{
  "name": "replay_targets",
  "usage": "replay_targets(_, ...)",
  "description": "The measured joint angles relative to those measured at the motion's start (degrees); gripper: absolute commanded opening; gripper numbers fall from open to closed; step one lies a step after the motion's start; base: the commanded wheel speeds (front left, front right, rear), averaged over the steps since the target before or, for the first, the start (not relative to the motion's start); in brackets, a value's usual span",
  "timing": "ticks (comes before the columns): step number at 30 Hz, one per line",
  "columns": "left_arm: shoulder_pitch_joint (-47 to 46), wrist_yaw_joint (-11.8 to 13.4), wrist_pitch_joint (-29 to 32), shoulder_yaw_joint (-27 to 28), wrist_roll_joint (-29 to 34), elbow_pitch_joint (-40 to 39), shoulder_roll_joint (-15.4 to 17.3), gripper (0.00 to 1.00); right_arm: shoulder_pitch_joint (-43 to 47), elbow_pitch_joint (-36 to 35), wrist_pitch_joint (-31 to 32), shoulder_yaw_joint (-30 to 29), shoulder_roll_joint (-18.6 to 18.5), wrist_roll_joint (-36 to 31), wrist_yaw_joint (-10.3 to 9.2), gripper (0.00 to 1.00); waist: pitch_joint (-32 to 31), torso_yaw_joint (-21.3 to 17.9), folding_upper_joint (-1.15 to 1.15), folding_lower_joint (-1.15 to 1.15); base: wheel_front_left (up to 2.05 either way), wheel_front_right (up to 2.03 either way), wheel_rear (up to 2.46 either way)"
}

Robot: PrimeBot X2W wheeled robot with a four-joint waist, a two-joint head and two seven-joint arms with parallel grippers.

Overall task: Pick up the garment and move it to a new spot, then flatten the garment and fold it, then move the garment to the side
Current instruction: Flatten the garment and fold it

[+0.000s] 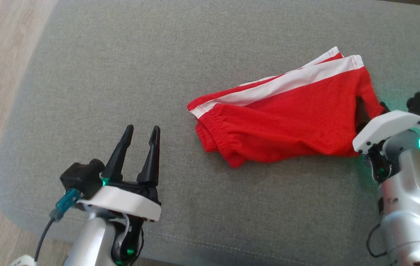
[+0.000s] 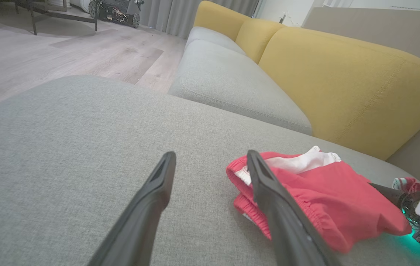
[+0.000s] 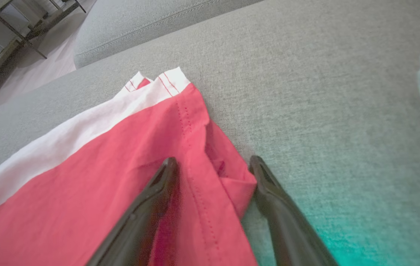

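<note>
Right wrist view: the right gripper (image 3: 213,160) has its jaws wide apart across the hem corner of the red shorts (image 3: 121,177), one finger over the cloth, the other on the grey cushion (image 3: 324,111). It pinches nothing. The left gripper (image 1: 143,128), equally wide and empty, hovers left of the shorts, apart from them. They lie loosely doubled, right of the cushion's middle. Light, soft and limp, they would likely be held best by the stitched hem or the elastic waistband (image 1: 213,122).
</note>
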Motion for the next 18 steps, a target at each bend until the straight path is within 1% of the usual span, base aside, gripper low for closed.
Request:
replay_targets(3,0.0,0.0,0.0,0.0,0.0,0.0,0.0,1.00,-1.0,1.5,-0.2,-0.3,0.0,-1.0,0.00,1.00,0.1,0.0,0.00,0.00,0.00,0.00,0.00)
replay_targets(5,0.0,0.0,0.0,0.0,0.0,0.0,0.0,1.00,-1.9,3.0,-0.2,0.1,-0.2,-0.8,0.00,0.00,0.1,-0.2,0.00,0.00,0.00,0.00,0.00)
replay_targets(9,0.0,0.5,0.0,0.0,0.0,0.2,0.0,1.00,-3.2,5.1,-0.2,3.3,-0.8,0.7,0.00,0.00,-0.2,-0.8,0.00,0.00,0.00,0.00,0.00)
replay_targets(14,-0.1,0.6,0.0,0.1,0.0,0.2,0.0,1.00,-3.2,5.4,-0.7,4.0,-1.3,0.7,0.00,0.00,-0.8,-1.9,0.00,0.00,0.00,0.00,0.00)
replay_targets(16,-0.1,0.6,0.0,0.1,0.0,0.2,0.0,1.00,-3.2,5.2,-0.6,4.0,-2.6,0.7,0.00,0.00,-1.1,-2.4,0.00,0.00,0.00,0.00,0.00)
replay_targets(18,0.0,0.6,0.0,0.1,0.0,0.2,0.0,1.00,-3.2,4.2,-0.6,3.7,-4.7,1.2,0.00,0.00,-1.5,-2.8,0.00,0.00,0.00,0.00,0.00)
